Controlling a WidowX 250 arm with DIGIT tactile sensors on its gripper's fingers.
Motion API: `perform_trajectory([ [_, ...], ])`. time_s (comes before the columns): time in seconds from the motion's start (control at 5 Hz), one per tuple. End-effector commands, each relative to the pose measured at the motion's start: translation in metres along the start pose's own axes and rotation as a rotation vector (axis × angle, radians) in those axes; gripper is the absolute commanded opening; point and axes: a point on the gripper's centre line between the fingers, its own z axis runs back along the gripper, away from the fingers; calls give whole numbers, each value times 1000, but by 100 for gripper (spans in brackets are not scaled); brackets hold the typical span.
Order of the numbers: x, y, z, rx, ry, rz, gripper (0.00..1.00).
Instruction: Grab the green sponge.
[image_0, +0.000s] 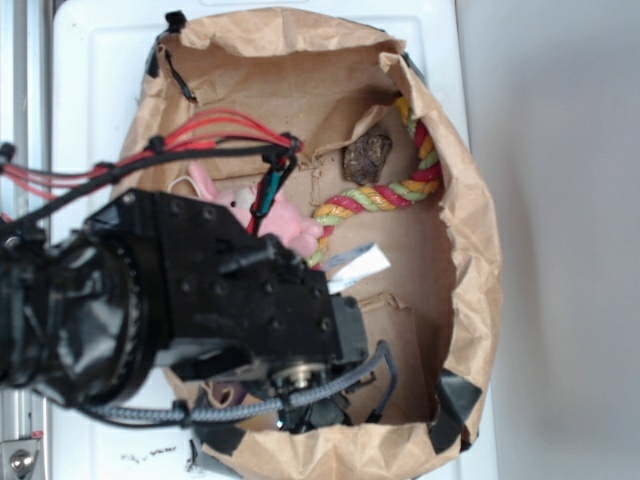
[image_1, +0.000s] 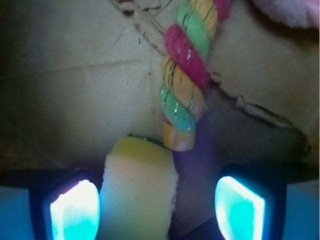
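The green sponge (image_1: 137, 187), pale yellow foam with a thin green edge at its far end, lies between my fingers in the wrist view. It sits close against the left pad (image_1: 75, 210), and a wide gap separates it from the right pad (image_1: 240, 207). My gripper (image_1: 157, 209) is open around it. In the exterior view my black arm (image_0: 200, 290) reaches low into the paper bag and hides both the sponge and the fingers.
The red-yellow-green rope (image_1: 185, 85) (image_0: 385, 195) ends just beyond the sponge. A pink plush (image_0: 285, 220) (image_1: 295, 12) lies beside the arm. A dark lump (image_0: 367, 157) and a white tag (image_0: 358, 264) rest on the bag floor. The crumpled bag wall (image_0: 470, 230) rings everything.
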Motion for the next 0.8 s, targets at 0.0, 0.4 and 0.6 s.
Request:
perform_trajectory([
  [0.0, 2, -14, 5, -87, -8, 140, 100],
  [0.4, 1, -18, -21, -5, -4, 135, 100],
  [0.6, -2, -18, -35, 40, 5, 113, 100],
])
